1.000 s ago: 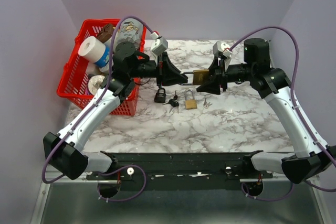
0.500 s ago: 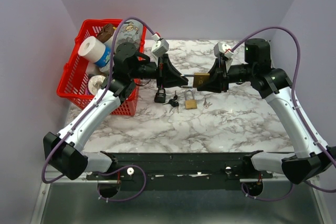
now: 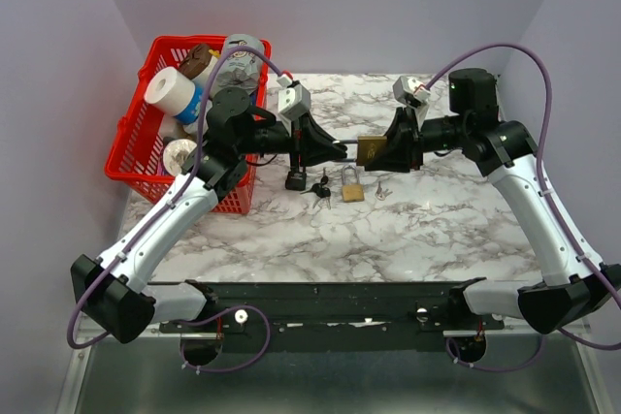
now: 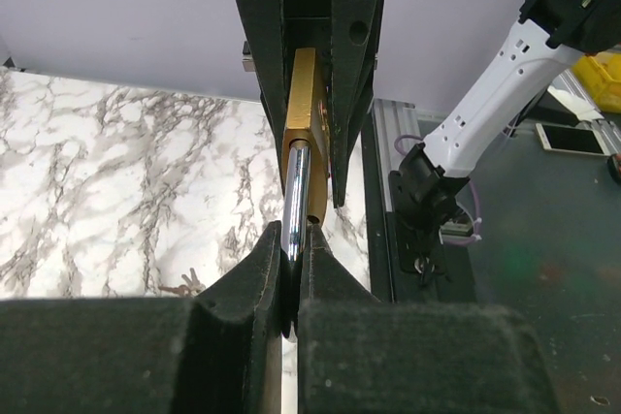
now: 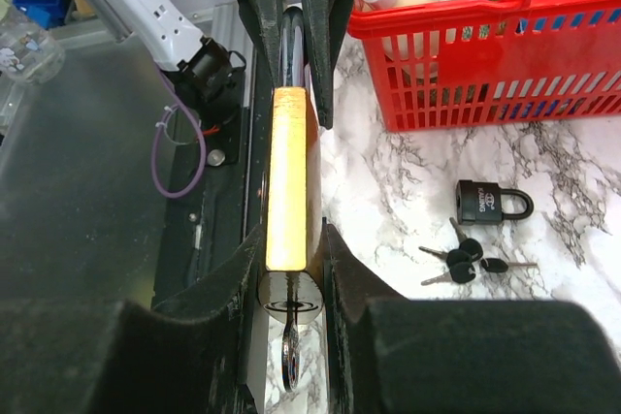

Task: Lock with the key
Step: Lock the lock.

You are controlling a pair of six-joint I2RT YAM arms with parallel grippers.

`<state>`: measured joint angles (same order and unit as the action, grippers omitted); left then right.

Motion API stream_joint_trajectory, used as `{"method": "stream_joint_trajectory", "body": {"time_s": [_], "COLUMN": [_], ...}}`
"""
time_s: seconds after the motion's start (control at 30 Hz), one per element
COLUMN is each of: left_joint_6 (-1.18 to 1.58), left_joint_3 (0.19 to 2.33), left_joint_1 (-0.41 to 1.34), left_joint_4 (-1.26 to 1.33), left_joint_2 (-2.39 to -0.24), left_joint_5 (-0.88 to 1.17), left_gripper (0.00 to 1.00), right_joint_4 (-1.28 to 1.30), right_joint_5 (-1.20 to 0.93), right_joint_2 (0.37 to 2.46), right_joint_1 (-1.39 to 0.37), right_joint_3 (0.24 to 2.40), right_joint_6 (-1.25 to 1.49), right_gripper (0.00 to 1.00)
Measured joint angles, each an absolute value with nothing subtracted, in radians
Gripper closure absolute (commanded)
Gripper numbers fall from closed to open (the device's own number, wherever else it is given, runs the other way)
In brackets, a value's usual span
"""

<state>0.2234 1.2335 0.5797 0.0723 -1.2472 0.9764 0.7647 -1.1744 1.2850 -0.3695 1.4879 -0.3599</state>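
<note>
A brass padlock [image 3: 369, 149] hangs in the air between my two grippers, above the marble table. My left gripper [image 3: 340, 150] is shut on its steel shackle [image 4: 295, 196], with the brass body [image 4: 307, 94] just beyond the fingertips. My right gripper [image 3: 385, 152] is shut on the brass body [image 5: 289, 176] from the opposite side. The lock's silver cylinder end [image 5: 290, 295] faces the right wrist camera, and a key [image 5: 289, 361] sticks out of the keyhole. In the wrist views, the left gripper [image 4: 291, 239] and the right gripper [image 5: 290, 235] each pinch the lock tightly.
A red basket [image 3: 136, 157] with a paper roll and bottles stands at the back left. On the table below the held lock lie a black padlock [image 3: 296, 177], black-headed keys [image 3: 318, 191], a second brass padlock [image 3: 352, 186] and small keys [image 3: 380, 191].
Both grippers and the held padlock have stayed at the same height. The left arm has shifted a little to the left. The left gripper has stayed shut; the right gripper has closed on the lock.
</note>
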Motion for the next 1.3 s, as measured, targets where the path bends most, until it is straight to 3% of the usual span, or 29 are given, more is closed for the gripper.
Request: {"method": "stream_joint_trajectory", "body": {"time_s": [0.6, 1.1, 1.17, 1.2, 1.3], "left_joint_6": [0.506, 0.548, 0.519, 0.503, 0.443], "left_joint_3": [1.163, 1.15, 1.155, 1.159, 1.185], "left_joint_1": [0.599, 0.605, 0.601, 0.598, 0.587], "left_joint_4": [0.363, 0.491, 0.447, 0.423, 0.321], "left_joint_2": [-1.285, -1.302, -1.295, -1.293, -1.292], "left_joint_5": [0.969, 0.963, 0.975, 0.982, 1.007], "left_gripper": [1.0, 1.0, 1.0, 1.0, 1.0], "right_joint_4": [0.646, 0.552, 0.587, 0.614, 0.704], "right_joint_5": [-1.177, -1.17, -1.16, -1.151, -1.105], "right_joint_2": [1.253, 1.249, 1.247, 1.25, 1.266], "right_joint_1": [-0.375, -0.385, -0.394, -0.4, -0.419], "right_joint_3": [1.431, 1.422, 1.425, 1.431, 1.451], "right_joint_6": [-0.238, -0.174, -0.215, -0.242, -0.326], "right_gripper": [0.99, 0.99, 0.84, 0.68, 0.5]}}
